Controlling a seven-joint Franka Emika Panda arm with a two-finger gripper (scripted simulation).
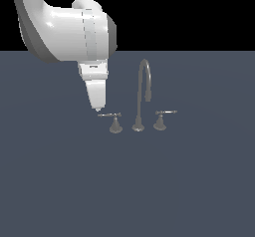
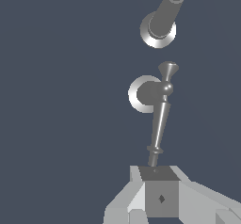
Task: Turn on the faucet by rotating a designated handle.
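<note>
1. The pincer (image 2: 155, 171) fills the near edge of the wrist view, its fingertips meeting at the outer tip of the handle (image 2: 159, 119); whether they clamp it or merely touch it cannot be told.
2. In the exterior view the pincer (image 1: 97, 109) hangs point-down just at the lever's free end, on the exterior view's left.
3. The handle (image 1: 110, 115) lies level, its long axis running sideways from its cone base toward the pincer, away from the spout.
4. The faucet (image 1: 142, 96) stands on the dark table (image 1: 127, 191), with the handle on the exterior view's left of the spout.
5. Only the exterior view shows the other lever (image 1: 163, 113) and the full gooseneck; the wrist view shows the lever's tapered shape.
</note>
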